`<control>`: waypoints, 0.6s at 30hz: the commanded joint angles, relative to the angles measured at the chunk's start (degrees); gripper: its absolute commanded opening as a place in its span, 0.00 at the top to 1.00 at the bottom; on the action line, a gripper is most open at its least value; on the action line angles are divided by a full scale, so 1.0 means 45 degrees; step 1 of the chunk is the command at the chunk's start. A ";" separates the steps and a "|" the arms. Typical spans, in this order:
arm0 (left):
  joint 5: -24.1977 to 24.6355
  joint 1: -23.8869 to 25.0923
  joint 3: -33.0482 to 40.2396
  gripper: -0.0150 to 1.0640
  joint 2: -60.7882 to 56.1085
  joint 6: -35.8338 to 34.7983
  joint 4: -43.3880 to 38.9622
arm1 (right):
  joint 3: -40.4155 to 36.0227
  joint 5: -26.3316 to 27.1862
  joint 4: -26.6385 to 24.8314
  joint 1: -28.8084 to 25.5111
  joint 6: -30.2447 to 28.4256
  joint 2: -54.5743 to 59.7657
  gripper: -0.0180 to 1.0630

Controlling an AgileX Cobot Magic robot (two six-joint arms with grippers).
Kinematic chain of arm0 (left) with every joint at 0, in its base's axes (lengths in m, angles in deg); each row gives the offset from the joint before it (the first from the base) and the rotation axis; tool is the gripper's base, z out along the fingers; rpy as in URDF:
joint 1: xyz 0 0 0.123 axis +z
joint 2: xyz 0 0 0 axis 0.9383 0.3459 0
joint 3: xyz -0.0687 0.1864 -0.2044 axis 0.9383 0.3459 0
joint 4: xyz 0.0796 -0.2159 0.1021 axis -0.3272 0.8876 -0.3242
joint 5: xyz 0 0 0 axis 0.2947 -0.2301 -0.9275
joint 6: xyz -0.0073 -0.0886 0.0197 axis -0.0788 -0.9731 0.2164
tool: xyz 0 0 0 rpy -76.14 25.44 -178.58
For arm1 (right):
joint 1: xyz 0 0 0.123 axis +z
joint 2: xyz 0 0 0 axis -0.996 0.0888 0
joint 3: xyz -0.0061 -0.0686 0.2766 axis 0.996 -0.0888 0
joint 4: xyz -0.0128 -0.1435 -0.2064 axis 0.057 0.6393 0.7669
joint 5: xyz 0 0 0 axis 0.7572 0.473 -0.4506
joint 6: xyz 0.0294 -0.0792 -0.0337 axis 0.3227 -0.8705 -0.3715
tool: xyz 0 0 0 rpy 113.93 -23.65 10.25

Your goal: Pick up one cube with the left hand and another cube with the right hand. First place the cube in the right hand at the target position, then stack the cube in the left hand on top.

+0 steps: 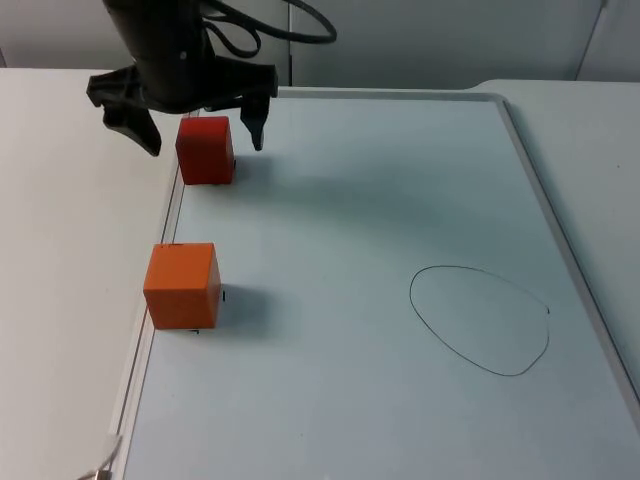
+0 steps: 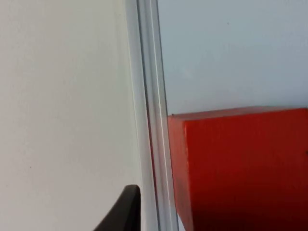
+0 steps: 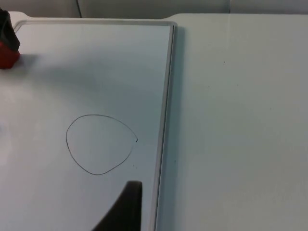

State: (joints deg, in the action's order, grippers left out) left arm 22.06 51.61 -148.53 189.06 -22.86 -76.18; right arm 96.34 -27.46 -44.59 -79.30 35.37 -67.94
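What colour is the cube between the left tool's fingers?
Red cube, clearest in the top view; the left tool straddles it, open.
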 commanded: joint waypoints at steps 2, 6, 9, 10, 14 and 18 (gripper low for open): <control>-0.0519 -0.0058 -0.0128 0.02 0.0143 -0.0061 -0.0007 | -0.0098 0.0065 0.0000 -0.0097 0.0000 -0.0062 0.01; -0.0911 -0.0058 -0.0128 0.02 0.0284 0.0244 -0.0007 | -0.0098 0.0065 0.0000 -0.0097 0.0000 -0.0062 0.01; -0.1129 -0.0058 -0.0128 0.02 0.0421 0.0293 -0.0062 | -0.0098 0.0065 0.0000 -0.0097 0.0000 -0.0062 0.01; -0.1162 -0.0058 -0.0128 0.02 0.0421 0.0293 -0.0096 | -0.0098 0.0065 0.0000 -0.0097 0.0000 -0.0062 0.01; -0.1253 -0.0058 -0.0128 0.04 0.0421 0.0293 -0.0256 | -0.0098 0.0065 0.0000 -0.0097 0.0000 -0.0062 0.01; -0.1262 -0.0058 -0.0128 0.20 0.0587 0.0182 -0.0277 | -0.0098 0.0065 0.0000 -0.0097 0.0000 -0.0062 0.01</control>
State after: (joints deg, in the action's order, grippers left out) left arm 16.90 51.61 -148.91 191.36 -21.58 -77.27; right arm 96.34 -27.46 -44.59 -79.30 35.37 -67.94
